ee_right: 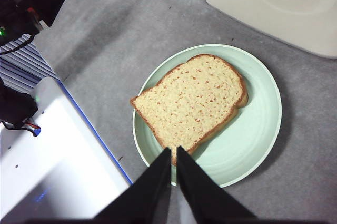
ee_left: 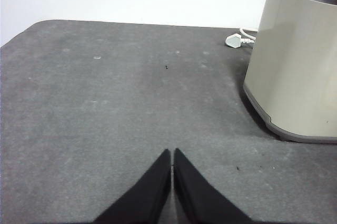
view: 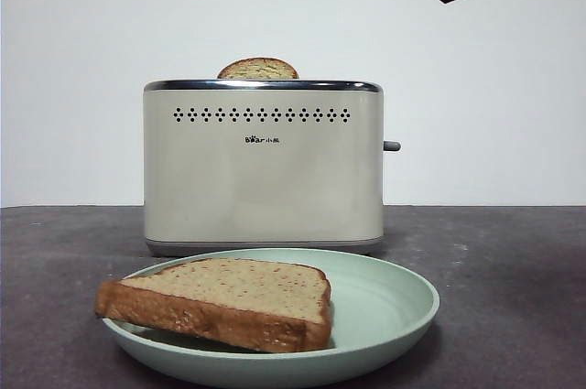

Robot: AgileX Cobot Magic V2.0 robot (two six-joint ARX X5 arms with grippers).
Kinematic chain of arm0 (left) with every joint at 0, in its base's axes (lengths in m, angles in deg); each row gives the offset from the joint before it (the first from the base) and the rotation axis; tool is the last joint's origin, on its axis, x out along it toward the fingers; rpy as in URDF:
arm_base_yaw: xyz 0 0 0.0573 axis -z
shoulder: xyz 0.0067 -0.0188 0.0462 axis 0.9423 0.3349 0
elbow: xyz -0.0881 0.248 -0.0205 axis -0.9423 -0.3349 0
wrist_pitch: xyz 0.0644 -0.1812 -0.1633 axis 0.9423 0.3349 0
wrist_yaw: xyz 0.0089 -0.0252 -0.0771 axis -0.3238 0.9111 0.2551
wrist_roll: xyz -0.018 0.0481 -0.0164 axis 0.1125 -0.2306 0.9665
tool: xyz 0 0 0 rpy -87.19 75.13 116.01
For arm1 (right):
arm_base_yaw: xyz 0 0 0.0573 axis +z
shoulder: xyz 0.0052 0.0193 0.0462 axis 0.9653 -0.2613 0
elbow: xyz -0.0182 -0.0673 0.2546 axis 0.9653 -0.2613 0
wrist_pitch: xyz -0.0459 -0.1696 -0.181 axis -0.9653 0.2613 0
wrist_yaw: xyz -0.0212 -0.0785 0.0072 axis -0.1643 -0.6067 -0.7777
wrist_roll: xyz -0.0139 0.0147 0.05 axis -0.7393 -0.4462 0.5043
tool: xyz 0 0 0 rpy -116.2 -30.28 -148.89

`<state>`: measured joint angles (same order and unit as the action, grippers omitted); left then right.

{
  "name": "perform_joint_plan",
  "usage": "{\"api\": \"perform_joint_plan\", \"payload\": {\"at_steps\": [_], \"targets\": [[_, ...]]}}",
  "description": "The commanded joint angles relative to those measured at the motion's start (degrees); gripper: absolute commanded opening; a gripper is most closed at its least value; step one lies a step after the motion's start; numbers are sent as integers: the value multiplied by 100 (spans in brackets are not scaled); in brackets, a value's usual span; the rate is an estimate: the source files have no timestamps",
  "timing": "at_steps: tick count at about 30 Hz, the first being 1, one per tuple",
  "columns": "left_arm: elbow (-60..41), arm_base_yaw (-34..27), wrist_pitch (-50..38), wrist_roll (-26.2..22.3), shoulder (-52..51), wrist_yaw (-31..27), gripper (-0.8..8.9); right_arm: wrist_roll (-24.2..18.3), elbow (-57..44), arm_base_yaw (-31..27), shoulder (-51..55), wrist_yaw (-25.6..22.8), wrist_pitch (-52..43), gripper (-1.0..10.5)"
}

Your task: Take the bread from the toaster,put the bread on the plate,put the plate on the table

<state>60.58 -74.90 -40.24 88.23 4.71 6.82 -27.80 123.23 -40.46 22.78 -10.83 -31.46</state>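
While the bread [view: 224, 302] lies flat on the plate [view: 394, 307], and the plate sits on the desk [view: 513, 270] just in front of the toaster [view: 264, 169], every step of the task looks done
Right fingers [ee_right: 173, 153] hang above the plate's near rim, pressed together and empty; left fingers [ee_left: 172, 155] wait over bare desk beside the toaster, likewise closed on nothing. A second slice [view: 258, 69] stands in the toaster slot. Judging by this, the next move is only to draw the arms clear without nudging the plate
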Motion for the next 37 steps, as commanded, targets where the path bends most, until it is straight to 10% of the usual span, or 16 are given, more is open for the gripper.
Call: {"api": "perform_joint_plan", "payload": {"at_steps": [1,5,11,18,37], "targets": [[-118,-13,63,44,0,-7,7,-459,59,9,31,-125,-79,5],[-118,-13,63,44,0,-7,7,-879,-26,-474,470,-907,-507,5],[-118,-13,63,44,0,-7,7,-855,-1095,-1755,1508,-258,-2118,5],[-118,-13,63,44,-2,-7,7,-837,-2664,-3010,2929,-723,-3359,5],[-118,-13,63,44,-2,-7,7,-815,-4940,-3401,5075,-1829,-3849,5]]}}
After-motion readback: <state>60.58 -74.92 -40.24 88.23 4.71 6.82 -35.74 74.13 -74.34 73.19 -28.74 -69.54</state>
